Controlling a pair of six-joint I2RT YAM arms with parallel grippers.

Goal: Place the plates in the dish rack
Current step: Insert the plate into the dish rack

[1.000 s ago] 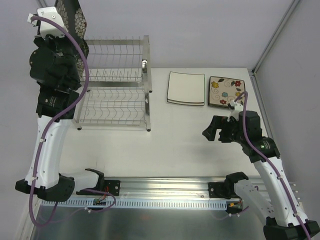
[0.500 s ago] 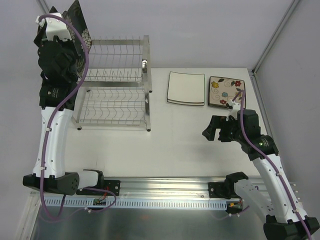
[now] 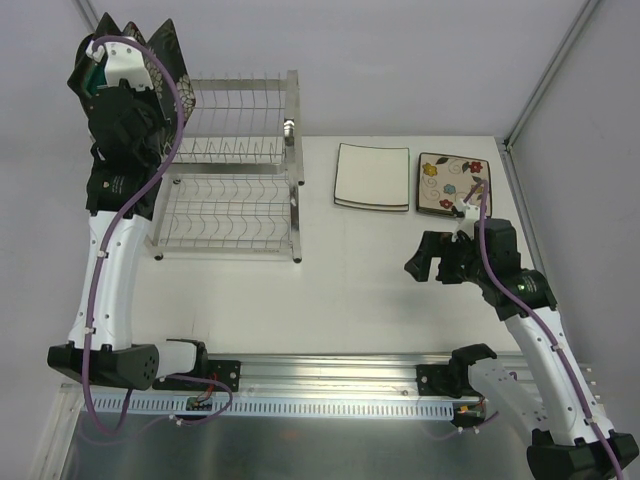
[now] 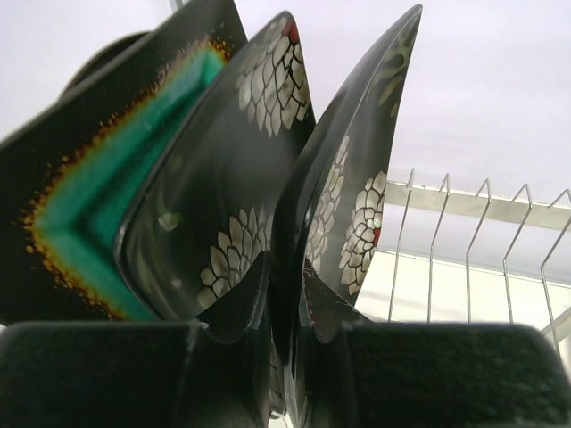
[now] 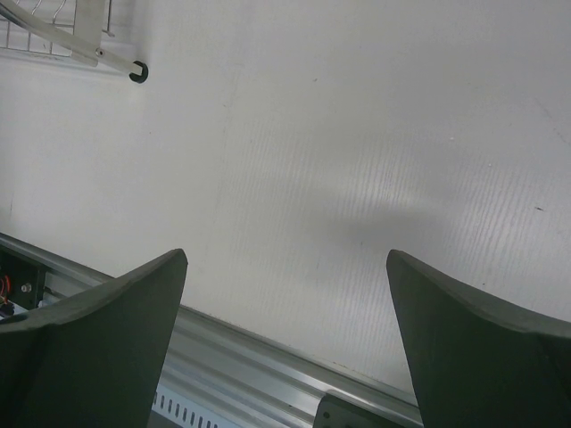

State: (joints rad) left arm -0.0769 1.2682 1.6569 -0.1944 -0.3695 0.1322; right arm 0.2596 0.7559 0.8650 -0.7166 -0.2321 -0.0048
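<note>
Now the black chrysanthemum plate point(image 4: 346, 209) stands on edge at the far-left upper end of the dish rack point(image 3: 235, 170), clamped in the left jaws.

The left jaws are pinched tight on the plate's near edge, one finger on each face. Just beside it another black chrysanthemum plate point(image 4: 80, 205) also stands upright; whether the two touch cannot be told. Well apart, right of the rack, the white square plate point(image 3: 372, 177) and the flowered plate point(image 3: 452, 184) lie flat side by side on the counter point(image 3: 350, 290). The right jaws are spread wide with nothing between them, hovering over the counter near the flowered plate.
</note>
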